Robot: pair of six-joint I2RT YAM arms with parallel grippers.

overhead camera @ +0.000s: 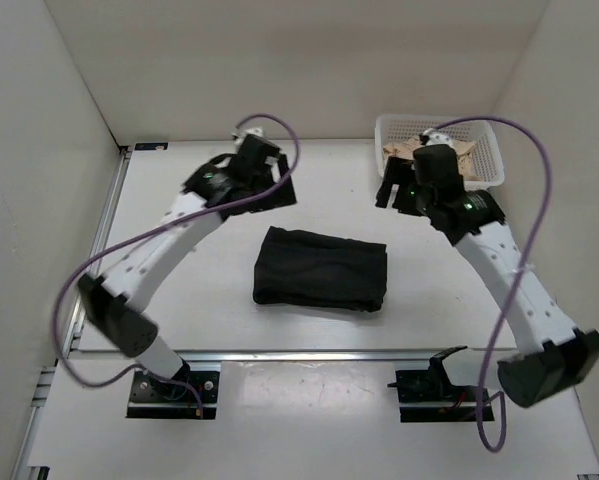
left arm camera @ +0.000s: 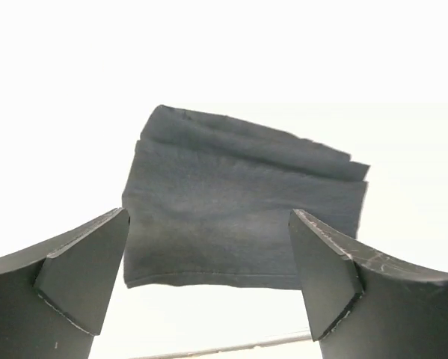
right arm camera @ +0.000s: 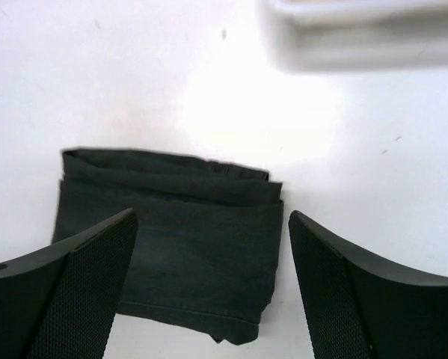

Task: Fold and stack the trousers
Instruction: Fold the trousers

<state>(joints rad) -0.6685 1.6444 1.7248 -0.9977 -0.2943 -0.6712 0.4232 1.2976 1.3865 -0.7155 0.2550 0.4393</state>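
Standing beyond folded trousers (overhead camera: 321,268): white basket (overhead camera: 493,165).

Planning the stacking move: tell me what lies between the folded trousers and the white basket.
Nothing: bare table separates the trousers from the basket, clearest in the right wrist view.

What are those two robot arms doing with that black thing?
They are folding trousers. The black trousers lie folded in a bundle in the middle of the table. The left fingers and the right fingers are both open, holding nothing, raised near the bundle's far edge.
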